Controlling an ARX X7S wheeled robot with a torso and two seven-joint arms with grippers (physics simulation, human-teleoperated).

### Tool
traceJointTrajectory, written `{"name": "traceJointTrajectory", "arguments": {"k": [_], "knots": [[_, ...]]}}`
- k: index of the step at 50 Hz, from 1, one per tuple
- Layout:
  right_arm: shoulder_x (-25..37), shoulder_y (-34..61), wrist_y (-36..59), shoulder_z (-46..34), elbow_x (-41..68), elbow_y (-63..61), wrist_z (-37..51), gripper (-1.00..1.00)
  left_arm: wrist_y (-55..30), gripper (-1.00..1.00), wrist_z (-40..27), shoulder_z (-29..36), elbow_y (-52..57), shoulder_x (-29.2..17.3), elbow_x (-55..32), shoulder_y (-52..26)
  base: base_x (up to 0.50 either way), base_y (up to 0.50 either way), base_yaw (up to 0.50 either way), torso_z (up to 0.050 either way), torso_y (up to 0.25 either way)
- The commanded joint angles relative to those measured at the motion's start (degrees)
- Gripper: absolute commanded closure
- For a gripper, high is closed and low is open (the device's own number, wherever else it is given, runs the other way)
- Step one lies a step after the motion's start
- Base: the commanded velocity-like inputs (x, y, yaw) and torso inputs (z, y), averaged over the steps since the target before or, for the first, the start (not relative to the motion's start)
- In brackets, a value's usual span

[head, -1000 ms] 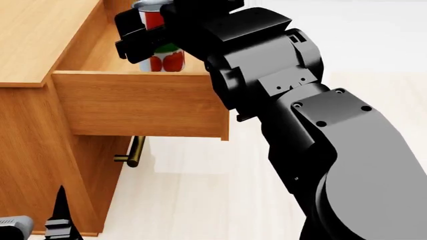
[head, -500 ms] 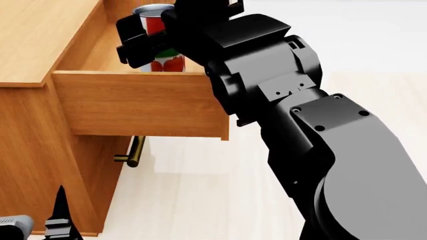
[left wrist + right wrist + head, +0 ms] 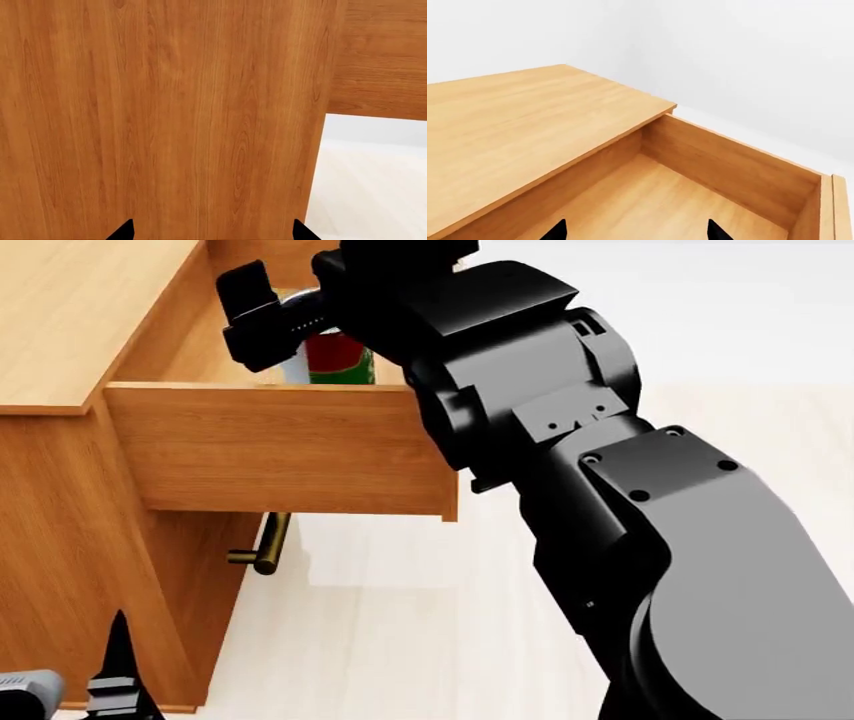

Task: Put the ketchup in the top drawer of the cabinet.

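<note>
One can only in play: the ketchup [image 3: 336,357] sat inside the pulled-out top drawer [image 3: 287,445] of the cabinet [image 3: 67,330], low behind the drawer's front board, w/ only the red-green label upper part visible in head view. Vs 1.0 s and 0.5 s ago the can had dropped: earlier its silver lid and tomato print showed higher, pinched betw the fingers; at this moment it stood lower and the right gripper [image 3: 274,325] had lifted/rotated off it, fingers spread apart, nothing betw them. Right wrist view backed that up: both black tips at frame edge, wide apart, only bare drawer floor and inner walls ahead, no can in sight (likely below the cam, cannot confirm). Whether the can stood fully flat on the drawer floor was hidden by the front board. Judgement: release done, placement goal basically met; remaining work prob just withdrawing the right arm clear w/o knocking the can, drawer closing not asked for. Left gripper [image 3: 118,680] sat low by the cabinet side, idle; left wrist view showed only wood panel w/ two tips apart, holding nothing. Lower drawer handle [image 3: 267,545] untouched under the open drawer
</note>
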Motion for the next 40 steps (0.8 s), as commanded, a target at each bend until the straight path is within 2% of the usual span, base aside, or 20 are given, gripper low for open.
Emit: {"name": "traceJointTrajectory", "arguments": {"k": [1,10,32,33,35,39,40], "knots": [[0.00,0.78,-2.69,0.36,0.68,0.09,0.71,-1.00,0.01,-1.00,-0.03,0.14,-0.11,-0.09,-0.10,-0.17,0.00,0.00,0.00,0.000,0.000],[0.00,2.85,-9.88,-0.05,5.31,1.16,3.30,-1.00,-0.39,-1.00,-0.14,0.50,0.21,-0.14,-0.11,-0.61,0.00,0.00,0.00,0.000,0.000],[0.12,10.92,-18.20,-0.98,9.03,7.04,6.77,-1.00,-1.18,-1.00,-0.62,1.17,1.96,-0.74,0.09,-0.87,0.00,0.00,0.00,0.000,0.000],[1.66,11.26,-18.49,-1.04,8.84,4.84,8.23,-1.00,-1.16,-1.00,-0.62,1.14,2.05,-0.75,0.01,-0.83,0.00,0.00,0.00,0.000,0.000],[8.72,12.29,-18.56,-1.10,8.44,-7.89,14.51,-1.00,-1.00,-1.00,-0.54,1.14,2.02,-0.78,-0.05,-0.74,0.00,0.00,0.00,0.000,0.000],[17.90,14.10,-20.06,-0.72,7.27,-24.27,23.52,-1.00,-0.91,-1.00,-0.54,1.13,2.09,-0.83,-0.13,-0.66,0.00,0.00,0.00,0.000,0.000],[21.77,14.75,-20.75,-0.30,6.92,-31.53,26.17,-1.00,-0.93,-1.00,-0.63,1.13,2.20,-0.83,-0.11,-0.64,0.00,0.00,0.00,0.000,0.000]]}}
